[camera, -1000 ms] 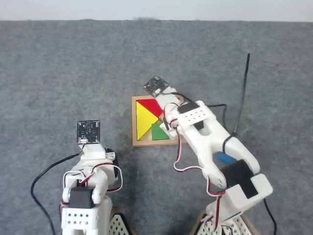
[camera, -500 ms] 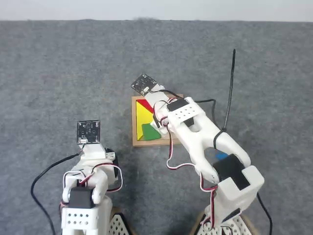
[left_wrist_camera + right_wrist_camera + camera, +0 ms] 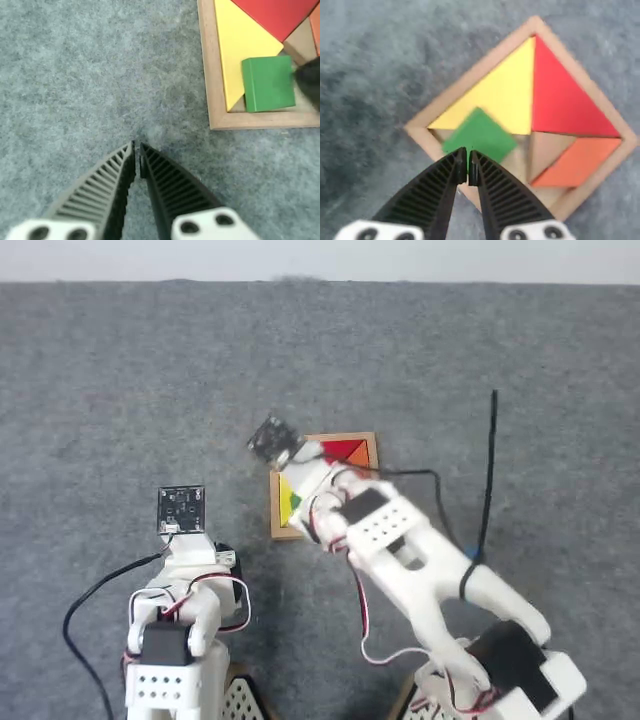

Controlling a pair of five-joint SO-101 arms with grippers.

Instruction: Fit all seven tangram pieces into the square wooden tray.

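The square wooden tray [image 3: 372, 438] lies mid-table, half under the right arm. It holds a yellow triangle [image 3: 495, 90], a red triangle [image 3: 560, 100], an orange parallelogram [image 3: 580, 162] and a green square [image 3: 479, 135] tilted at the yellow one's edge. A bare wood patch [image 3: 545, 150] shows between them. My right gripper [image 3: 467, 156] is shut and holds nothing, its tips at the green square's near corner. My left gripper [image 3: 137, 147] is shut over grey carpet, a short way from the tray's corner [image 3: 215, 122], where the green square [image 3: 267, 82] shows.
Grey carpet [image 3: 150, 370] covers the table all around. A black cable [image 3: 490, 460] rises beside the right arm. A small bit of blue [image 3: 472, 555] peeks out beside that arm. The left arm's base [image 3: 170, 660] stands at the near left.
The right arm has swung left across the tray, uncovering the red and orange pieces. The green square now sits farther left in the tray. The left arm has stayed put.
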